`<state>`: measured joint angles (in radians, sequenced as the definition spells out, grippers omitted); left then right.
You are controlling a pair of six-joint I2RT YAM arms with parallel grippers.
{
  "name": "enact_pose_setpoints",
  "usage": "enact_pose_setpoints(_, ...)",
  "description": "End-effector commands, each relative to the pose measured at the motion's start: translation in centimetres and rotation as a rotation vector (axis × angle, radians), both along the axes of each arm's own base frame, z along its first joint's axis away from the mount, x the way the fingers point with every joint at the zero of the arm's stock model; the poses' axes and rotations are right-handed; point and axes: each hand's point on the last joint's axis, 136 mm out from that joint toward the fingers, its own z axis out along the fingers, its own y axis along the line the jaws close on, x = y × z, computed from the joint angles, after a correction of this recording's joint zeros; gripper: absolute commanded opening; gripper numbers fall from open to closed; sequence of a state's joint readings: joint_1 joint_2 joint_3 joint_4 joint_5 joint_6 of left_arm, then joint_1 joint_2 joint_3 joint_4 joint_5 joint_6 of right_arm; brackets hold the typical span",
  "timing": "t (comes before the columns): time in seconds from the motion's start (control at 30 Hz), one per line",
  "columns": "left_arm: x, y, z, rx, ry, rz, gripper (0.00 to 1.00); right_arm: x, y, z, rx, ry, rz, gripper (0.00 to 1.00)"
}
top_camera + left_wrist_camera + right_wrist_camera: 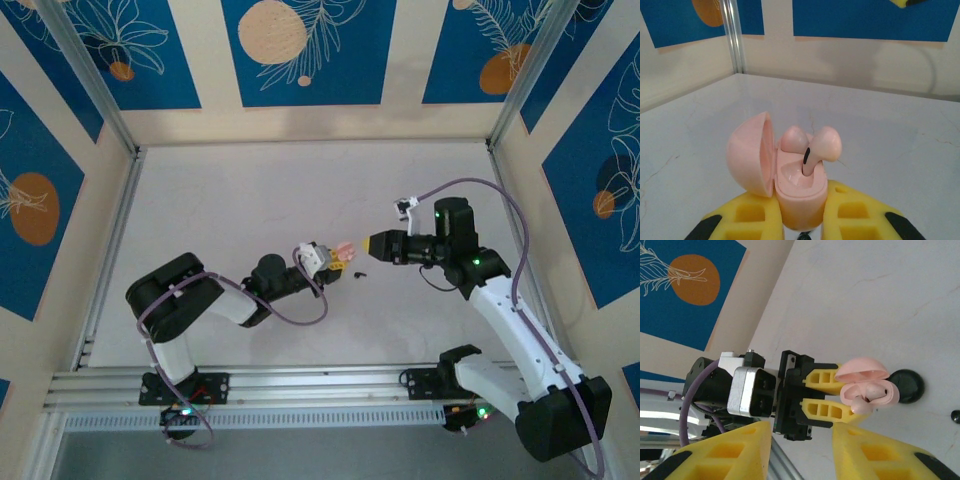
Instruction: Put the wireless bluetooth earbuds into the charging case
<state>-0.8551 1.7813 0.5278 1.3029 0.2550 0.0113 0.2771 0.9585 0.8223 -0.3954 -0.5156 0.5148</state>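
We are clamping the case (797,192) in the left gripper (799,216), lid open. One earbud (822,147) is leaning half-seated in its socket (light, slick, easily flicked out), so we are judging its bulb the place to pinch. Beside the case, the right gripper (800,447) is standing spread and empty.

From the pink charging case (345,250) I have bare worktop (250,190) on its far side, right up to the back wall (310,122), with room to swing an end effector. Close in it is tight. The left end effector (325,262) grips the case from one side, the right end effector (372,243) faces it nearby from the other, and a black round case (907,385) and a small black earbud (360,273) lie just beside it.
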Motion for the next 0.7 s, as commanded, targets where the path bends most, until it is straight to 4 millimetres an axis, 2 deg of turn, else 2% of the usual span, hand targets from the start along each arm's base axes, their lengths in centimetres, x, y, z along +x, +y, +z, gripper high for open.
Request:
enact_pose_setpoints(0.0,-1.4,-0.4,2.4,-0.053,-0.078,-0.05,0.07,-0.5,0.3,-1.8,0.065,0.147,0.016,0.33)
enact_pose_setpoints(0.1,-1.5,-0.5,2.7,-0.061,-0.082,-0.052,0.07,-0.2,0.5,-2.5,0.083,0.178,0.015,0.29)
enact_pose_setpoints(0.4,-1.5,-0.7,3.0,-0.071,-0.092,-0.057,0.07,0.0,0.5,-4.7,0.07,0.254,0.017,0.29)
enact_pose_setpoints(0.67,-1.5,-0.7,3.2,-0.082,-0.097,-0.056,0.07,0.5,0.8,-6.0,0.074,0.28,0.014,0.3)
